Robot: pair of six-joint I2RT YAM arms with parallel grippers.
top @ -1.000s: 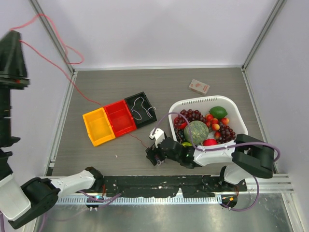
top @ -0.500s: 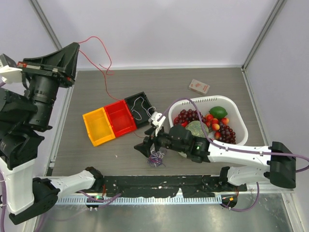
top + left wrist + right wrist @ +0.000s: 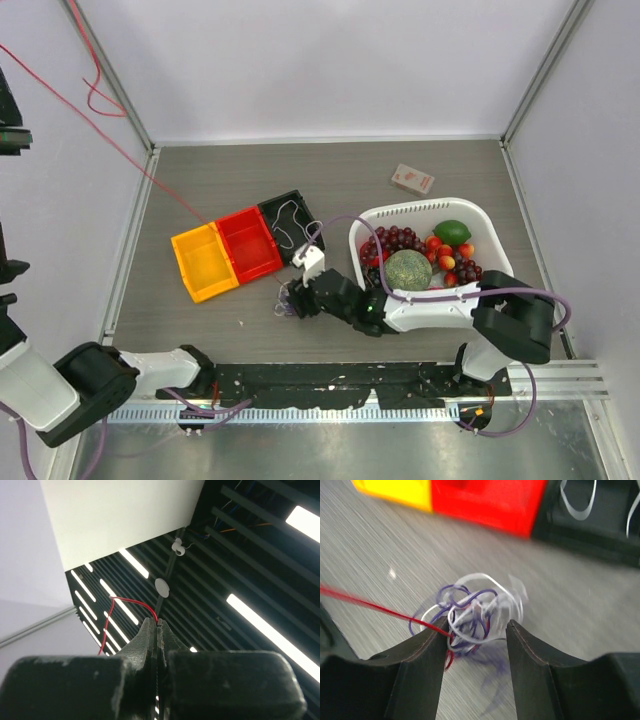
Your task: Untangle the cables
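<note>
A small tangle of white, dark purple and red cables [image 3: 288, 298] hangs just above the table in front of the bins. In the right wrist view the tangle [image 3: 472, 612] sits between the fingers of my right gripper [image 3: 476, 627], which is open around it. In the top view my right gripper [image 3: 296, 300] is at the tangle. A red cable [image 3: 120, 150] runs taut from the tangle up past the top left edge. My left gripper [image 3: 157, 622] is shut on the red cable [image 3: 135, 602], raised high and pointing at the ceiling. A white cable [image 3: 292, 222] lies in the black bin.
Yellow [image 3: 203, 262], red [image 3: 250, 243] and black [image 3: 300, 240] bins stand in a row left of centre. A white basket [image 3: 420, 209] full of fruit is on the right. A small red and white box [image 3: 412, 179] lies behind it. The left arm [image 3: 8, 130] rises along the left edge.
The left arm rose a little, and the red cable went from slack loops to a taut line. My right gripper moved left and away, and the tangle moved with it.
</note>
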